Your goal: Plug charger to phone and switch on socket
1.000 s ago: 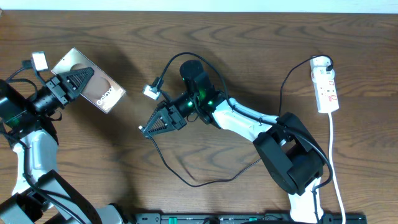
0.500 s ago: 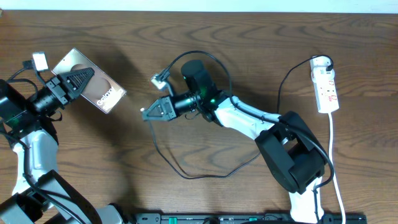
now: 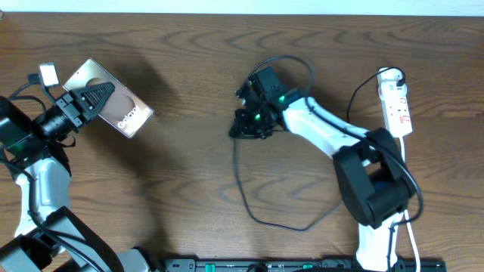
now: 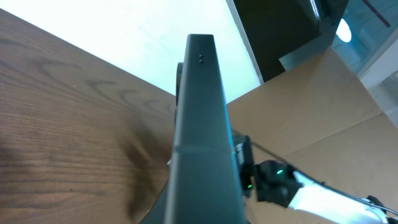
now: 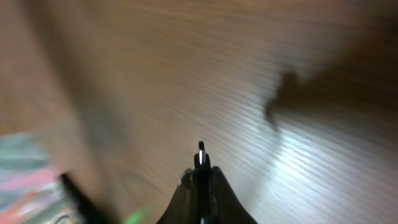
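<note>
So we've got the left gripper clamped tight on the flat, glossy bronze-brown phone with the white "Galaxy" lettering, held up off the brown wooden table, way across to the left of the small white power strip socket. The right gripper sits roughly midway between that strip and the phone. Its jaws are pinched together on the narrow plug tip of the thin black charger cable, which loops over the wood back towards the strip.
</note>
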